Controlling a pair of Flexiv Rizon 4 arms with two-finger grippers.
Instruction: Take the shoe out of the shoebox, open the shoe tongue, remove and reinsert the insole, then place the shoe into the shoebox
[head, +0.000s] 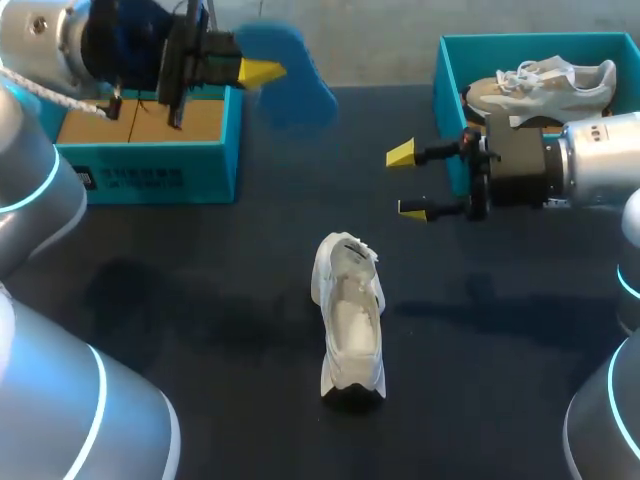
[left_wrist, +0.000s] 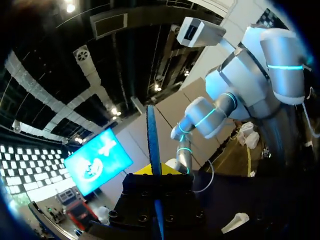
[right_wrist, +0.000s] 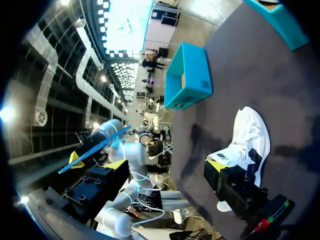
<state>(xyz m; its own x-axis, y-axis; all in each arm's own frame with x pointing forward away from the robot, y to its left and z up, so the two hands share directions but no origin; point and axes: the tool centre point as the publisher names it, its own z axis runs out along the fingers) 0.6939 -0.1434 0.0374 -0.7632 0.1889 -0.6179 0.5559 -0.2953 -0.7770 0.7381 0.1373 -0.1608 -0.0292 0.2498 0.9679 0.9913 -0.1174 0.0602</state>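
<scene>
A white shoe (head: 350, 315) lies on the dark table near the middle, its opening facing up; it also shows in the left wrist view (left_wrist: 235, 222) and the right wrist view (right_wrist: 247, 140). My left gripper (head: 262, 70) is raised at the back left, shut on a blue insole (head: 290, 75), which is seen edge-on between its fingers (left_wrist: 152, 135). The insole (right_wrist: 95, 149) is also visible from the right wrist, held up in the air. My right gripper (head: 408, 182) hovers open and empty to the right of and behind the shoe, its fingers spread wide (right_wrist: 167, 167).
A teal shoebox (head: 150, 150) stands at the back left under my left arm, also seen in the right wrist view (right_wrist: 187, 75). A second teal box (head: 450, 60) at the back right holds another pale shoe (head: 545, 85).
</scene>
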